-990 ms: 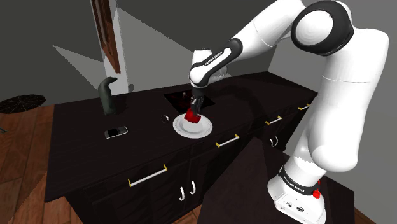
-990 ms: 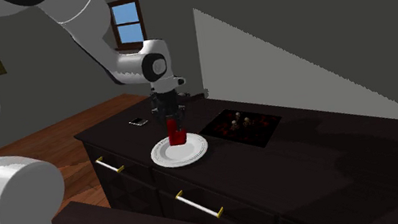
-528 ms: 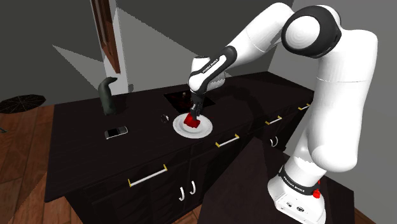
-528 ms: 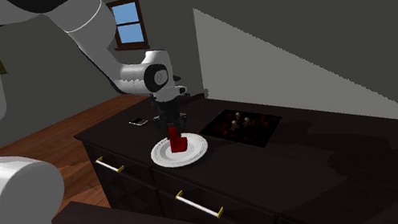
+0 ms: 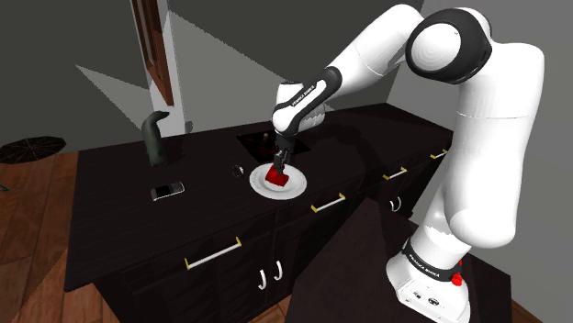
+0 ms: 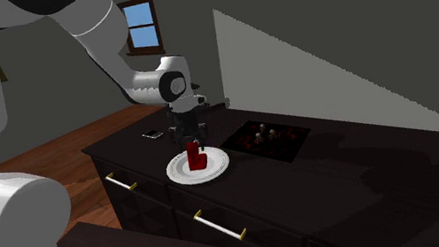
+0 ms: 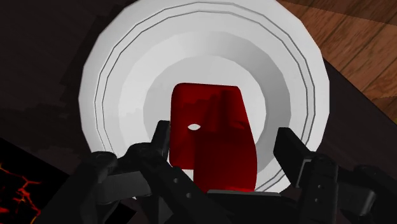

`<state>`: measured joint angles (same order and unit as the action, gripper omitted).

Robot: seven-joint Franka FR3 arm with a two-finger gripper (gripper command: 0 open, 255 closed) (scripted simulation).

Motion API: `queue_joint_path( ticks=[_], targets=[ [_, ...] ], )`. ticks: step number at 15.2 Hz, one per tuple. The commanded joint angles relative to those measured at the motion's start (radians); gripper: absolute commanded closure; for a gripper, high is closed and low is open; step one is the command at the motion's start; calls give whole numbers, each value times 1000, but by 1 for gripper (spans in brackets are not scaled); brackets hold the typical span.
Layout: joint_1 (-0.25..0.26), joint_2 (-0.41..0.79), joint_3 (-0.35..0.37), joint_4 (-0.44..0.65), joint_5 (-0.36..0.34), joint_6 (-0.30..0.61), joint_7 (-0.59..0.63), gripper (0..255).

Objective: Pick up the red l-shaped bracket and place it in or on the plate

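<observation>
Now, with the red bracket resting on the middle of the white plate and the gripper spread wide either side, at 12 o'clock of it in the shoulder view, best lift straight off so no finger tips it.

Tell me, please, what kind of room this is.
Most likely a kitchen in a house: a long dark counter with drawer handles, a glowing cooktop set into it, and a white plate on top.
</observation>
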<state>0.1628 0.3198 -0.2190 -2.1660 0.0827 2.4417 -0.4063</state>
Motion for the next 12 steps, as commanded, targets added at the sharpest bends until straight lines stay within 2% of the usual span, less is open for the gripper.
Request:
queue_joint_path(
  ticks=[1,4,8,12],
  targets=[
    [0,0,0,0,0,0,0,0],
    [0,0,0,0,0,0,0,0],
    [11,-89,-13,25,-31,-112,21,0],
    [11,-89,-13,25,-31,-112,22,0]
  ],
)
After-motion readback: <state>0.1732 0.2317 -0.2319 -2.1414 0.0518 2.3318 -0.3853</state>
